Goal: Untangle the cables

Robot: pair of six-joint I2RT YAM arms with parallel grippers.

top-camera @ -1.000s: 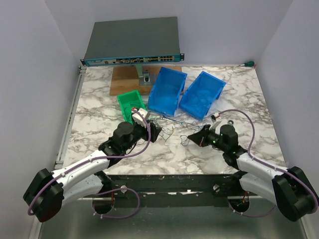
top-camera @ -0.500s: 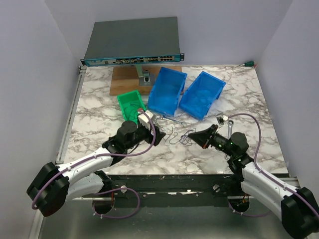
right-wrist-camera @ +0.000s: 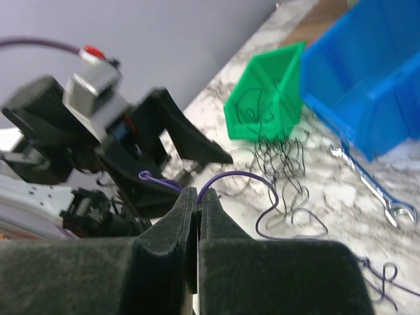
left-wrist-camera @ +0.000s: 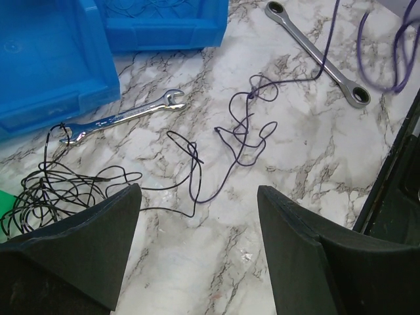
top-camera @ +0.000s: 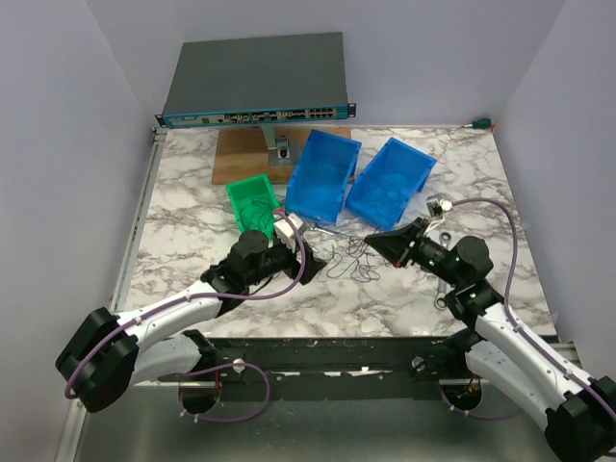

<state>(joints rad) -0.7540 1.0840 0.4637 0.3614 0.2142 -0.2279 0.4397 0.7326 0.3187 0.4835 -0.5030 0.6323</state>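
On the table [top-camera: 192, 197], just before the blue bins [top-camera: 322, 178], the cables [top-camera: 345, 260] lay as thin dark and purplish squiggles in loose clumps. My right fingers [right-wrist-camera: 187, 210] were pinched shut on one strand of them; my left fingers [left-wrist-camera: 85, 243] hovered low, spread wide, holding nothing.

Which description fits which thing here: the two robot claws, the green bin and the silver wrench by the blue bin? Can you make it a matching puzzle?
Things:
1. left gripper
2. right gripper
3. green bin
4. silver wrench

Descriptions:
A. lies flat on the marble beside a blue bin
B. pinched shut on a thin purple wire
C. open, with nothing between its fingers
D. has dark wires inside and spilling out

Pairs: 1-C, 2-B, 3-D, 4-A
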